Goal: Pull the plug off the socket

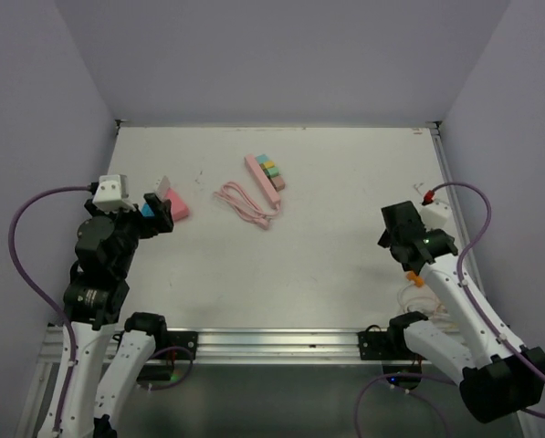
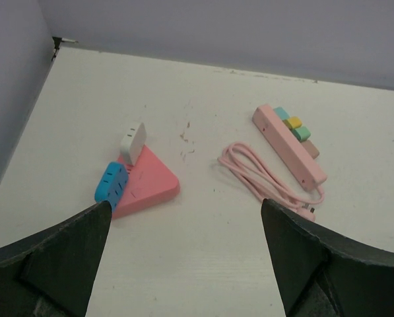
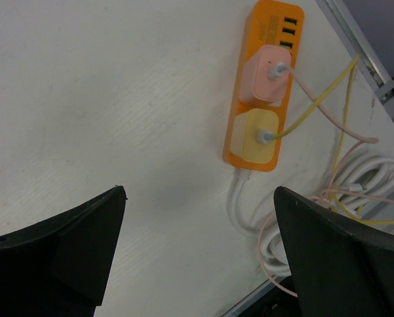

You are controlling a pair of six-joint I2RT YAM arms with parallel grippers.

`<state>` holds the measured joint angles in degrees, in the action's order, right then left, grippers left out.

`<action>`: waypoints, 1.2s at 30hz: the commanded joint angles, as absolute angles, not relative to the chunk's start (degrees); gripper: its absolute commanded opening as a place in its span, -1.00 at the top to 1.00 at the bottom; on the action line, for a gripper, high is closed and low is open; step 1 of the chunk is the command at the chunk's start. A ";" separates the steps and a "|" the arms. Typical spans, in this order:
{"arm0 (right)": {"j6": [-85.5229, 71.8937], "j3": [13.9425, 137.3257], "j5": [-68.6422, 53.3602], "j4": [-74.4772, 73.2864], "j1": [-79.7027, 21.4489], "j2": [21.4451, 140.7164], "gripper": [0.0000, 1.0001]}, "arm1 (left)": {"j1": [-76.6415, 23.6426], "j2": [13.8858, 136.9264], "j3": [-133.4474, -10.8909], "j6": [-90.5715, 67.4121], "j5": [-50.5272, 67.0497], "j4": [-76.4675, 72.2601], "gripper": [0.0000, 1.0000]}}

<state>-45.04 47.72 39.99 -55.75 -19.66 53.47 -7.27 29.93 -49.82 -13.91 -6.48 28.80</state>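
Plug (image 2: 132, 142) apart from wide-open, empty left gripper (image 2: 185, 210)

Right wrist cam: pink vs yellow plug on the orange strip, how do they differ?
Colour: the pink plug has a pink cable, the yellow plug a yellow cable. Position: the pink plug sits next to the USB ports, the yellow plug farther from them. Both are squarish and seated in the orange strip.

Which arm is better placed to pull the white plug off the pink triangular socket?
Left. The left claw is open beside the white plug on the pink triangular socket; the right claw sits across the table over the orange strip.
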 commanded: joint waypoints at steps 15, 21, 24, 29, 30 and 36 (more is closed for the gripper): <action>-51.68 35.51 29.01 -43.86 8.60 56.51 -0.97 | -8.35 28.12 -35.68 -13.54 -3.08 17.05 -0.99; -52.03 32.00 25.85 -38.86 12.65 57.39 -0.98 | -8.35 29.00 -35.68 -13.53 -2.73 16.88 -0.99; -51.68 31.29 24.44 -36.92 13.09 58.27 -0.98 | -8.35 29.53 -35.60 -13.53 -2.55 16.79 -0.99; -49.49 30.15 23.12 -34.02 13.10 58.36 -0.98 | -8.35 29.88 -35.51 -13.54 -2.55 16.70 -0.99; -49.13 29.97 22.94 -33.67 13.10 58.45 -0.98 | -8.35 29.97 -35.51 -13.54 -2.55 16.70 -0.99; -48.34 29.44 21.62 -32.08 13.01 61.16 -0.94 | -8.35 29.97 -35.60 -13.89 -3.42 16.79 -0.99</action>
<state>-48.90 29.93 22.63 -34.61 12.82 59.66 -8.03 29.80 -35.73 -13.93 -3.20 20.16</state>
